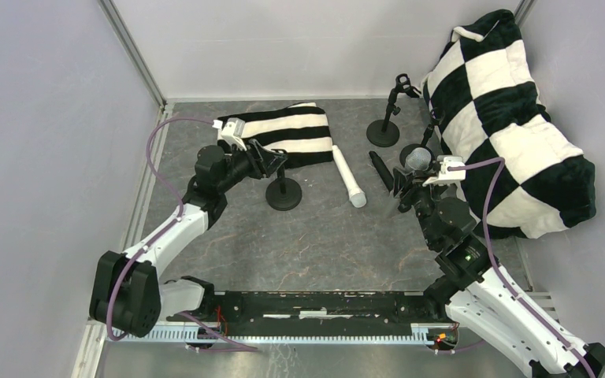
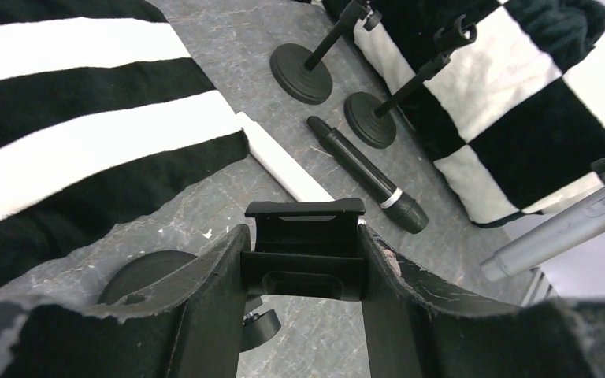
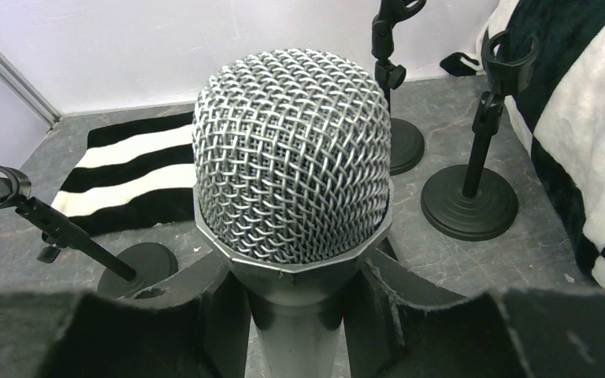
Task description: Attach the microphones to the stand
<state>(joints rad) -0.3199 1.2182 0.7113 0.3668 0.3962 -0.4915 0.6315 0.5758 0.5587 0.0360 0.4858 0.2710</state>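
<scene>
Silver mic with a shiny silver mesh, white mic, black mic with a pale ring. Every stand is plain black. Cloth is striped black-white, cushion checkered in the same colours, table mottled grey.

White-shelled arms, black joints, looping purple cables, scuffed black gripper fingers.

The silver-grey microphone sinks its handle into the right gripper, where it is cut by the lower edge. In the left wrist view the white microphone loses its head behind the clip, and the left gripper half covers the stand base
</scene>
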